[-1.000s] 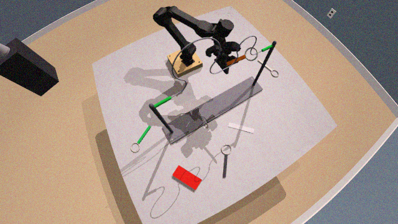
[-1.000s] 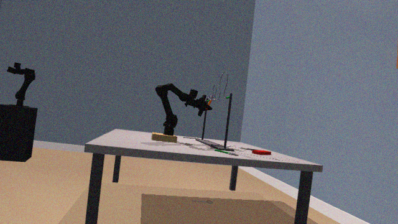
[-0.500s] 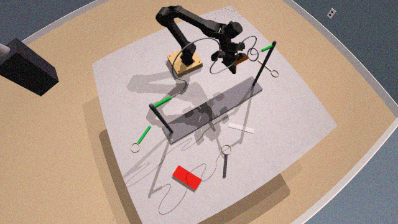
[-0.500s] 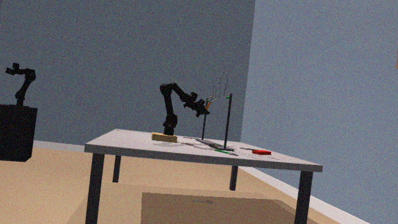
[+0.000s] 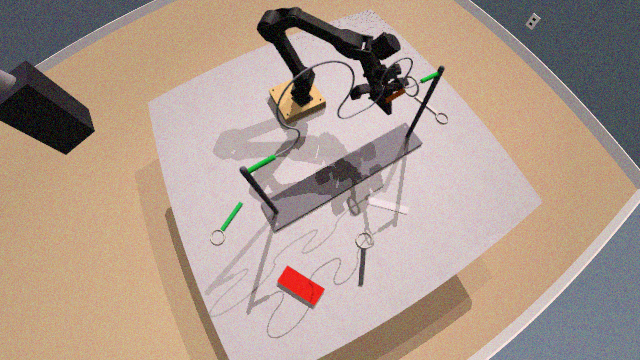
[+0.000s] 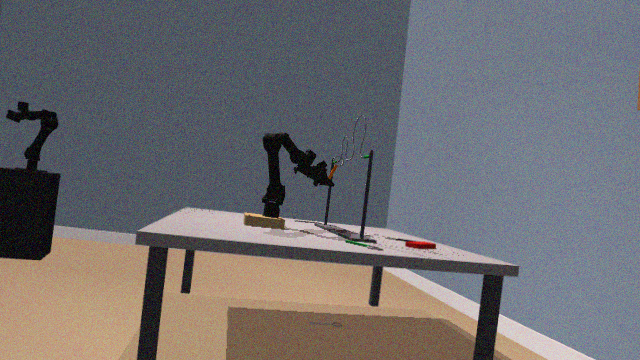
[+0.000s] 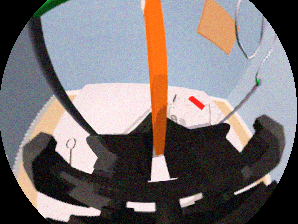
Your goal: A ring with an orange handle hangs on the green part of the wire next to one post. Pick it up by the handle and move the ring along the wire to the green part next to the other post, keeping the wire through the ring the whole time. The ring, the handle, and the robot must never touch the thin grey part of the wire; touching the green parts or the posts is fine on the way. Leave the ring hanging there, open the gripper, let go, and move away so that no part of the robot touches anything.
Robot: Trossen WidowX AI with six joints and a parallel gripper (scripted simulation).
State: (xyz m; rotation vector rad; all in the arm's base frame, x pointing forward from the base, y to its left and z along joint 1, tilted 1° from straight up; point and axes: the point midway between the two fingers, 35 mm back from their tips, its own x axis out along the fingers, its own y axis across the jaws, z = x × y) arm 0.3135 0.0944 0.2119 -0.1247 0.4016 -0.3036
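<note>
The orange handle (image 5: 395,96) (image 6: 332,172) (image 7: 156,60) is held in my gripper (image 5: 388,101) (image 6: 330,179) (image 7: 153,115), which is shut on it. The handle's ring (image 5: 418,89) is by the inner end of the right green part (image 5: 430,77) (image 7: 50,6), apparently around the grey wire (image 5: 332,61) (image 6: 361,116); whether it touches the wire cannot be told. That green part joins the right post (image 5: 425,102) (image 6: 328,202) (image 7: 47,75). The other green part (image 5: 261,164) (image 6: 366,156) (image 7: 258,81) joins the left post (image 5: 260,191) (image 6: 367,195) (image 7: 240,104).
The grey wire loops rise close to my wrist in the top view. A grey base plate (image 5: 295,202) carries the posts. On the table lie a red block (image 5: 301,286) (image 6: 420,245) (image 7: 197,103), a green-handled ring tool (image 5: 231,216), a black-handled one (image 5: 362,265) and a white strip (image 5: 389,205).
</note>
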